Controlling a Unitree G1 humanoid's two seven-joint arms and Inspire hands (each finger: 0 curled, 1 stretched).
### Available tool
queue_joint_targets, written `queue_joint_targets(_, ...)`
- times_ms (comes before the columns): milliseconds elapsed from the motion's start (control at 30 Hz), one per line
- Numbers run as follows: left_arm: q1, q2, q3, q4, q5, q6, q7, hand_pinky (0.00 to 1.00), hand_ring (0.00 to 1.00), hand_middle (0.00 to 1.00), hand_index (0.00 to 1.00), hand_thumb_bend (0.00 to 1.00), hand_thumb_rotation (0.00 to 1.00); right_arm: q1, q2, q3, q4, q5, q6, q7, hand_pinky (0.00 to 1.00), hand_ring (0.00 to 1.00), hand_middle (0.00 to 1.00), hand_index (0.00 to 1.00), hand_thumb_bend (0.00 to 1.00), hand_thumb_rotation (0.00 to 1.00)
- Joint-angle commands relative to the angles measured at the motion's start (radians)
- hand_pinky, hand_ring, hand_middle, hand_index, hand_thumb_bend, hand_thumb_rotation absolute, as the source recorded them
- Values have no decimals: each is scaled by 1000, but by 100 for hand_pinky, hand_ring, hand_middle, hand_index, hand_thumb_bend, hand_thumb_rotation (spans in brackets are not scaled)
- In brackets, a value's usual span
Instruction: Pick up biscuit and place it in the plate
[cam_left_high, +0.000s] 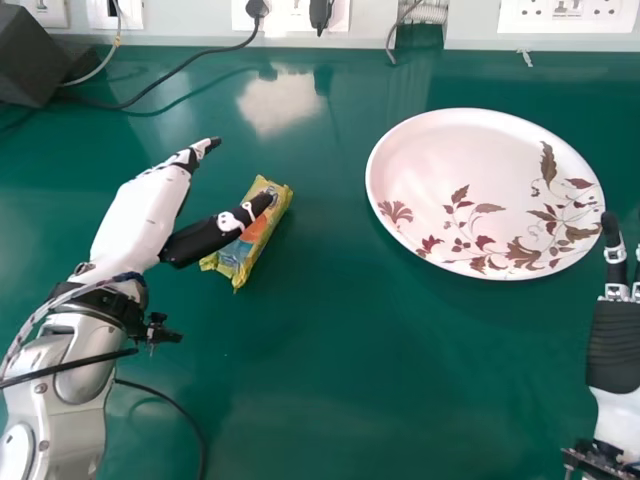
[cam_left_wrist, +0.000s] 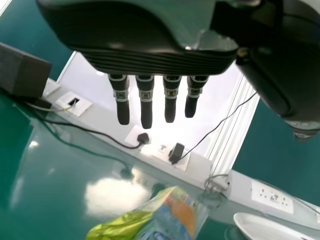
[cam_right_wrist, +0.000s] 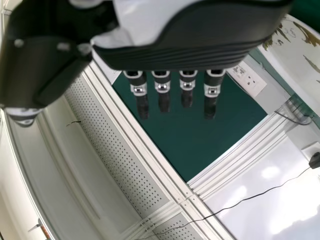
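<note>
The biscuit packet (cam_left_high: 248, 235), yellow with blue and orange, lies on the green table left of centre in the head view. My left hand (cam_left_high: 140, 213) is beside it on the left, its fingers straight and pointing away, its thumb reaching over the packet's upper part. In the left wrist view the left hand (cam_left_wrist: 145, 100) has straight fingers, and the packet (cam_left_wrist: 160, 217) shows below them. A white plate (cam_left_high: 480, 190) with a leaf pattern stands at the right. My right hand (cam_left_high: 615, 340), fingers straight, is near the plate's lower right rim; the right wrist view shows this hand (cam_right_wrist: 187, 92) too.
A dark box (cam_left_high: 38, 55) stands at the table's back left, with a black cable (cam_left_high: 170, 75) running from it. White socket panels (cam_left_high: 568, 14) line the wall behind the table. Another cable (cam_left_high: 175, 405) lies beside the left forearm.
</note>
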Motion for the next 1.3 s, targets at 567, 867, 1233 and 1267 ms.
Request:
queue_joint_targets(567, -73, 15, -63, 100, 56, 80, -21, 89, 90, 95, 97, 100, 62, -1, 39, -8, 7, 15, -13, 10, 75, 96, 96, 90, 100, 40)
queue_joint_targets(867, -91, 16, -107, 121, 94, 131, -44, 90, 90, 95, 98, 100, 63, 3, 37, -9, 3, 14, -11, 16, 74, 96, 97, 91, 100, 37)
queue_joint_targets(1233, -126, 32, -150, 142, 109, 170, -96, 86, 90, 96, 98, 100, 63, 6, 43, -15, 4, 13, -12, 17, 73, 95, 95, 89, 100, 32)
queue_joint_targets(1267, -128, 33, -153, 144, 109, 171, -98, 87, 90, 96, 98, 100, 63, 6, 44, -15, 2, 12, -12, 17, 72, 95, 95, 89, 100, 32)
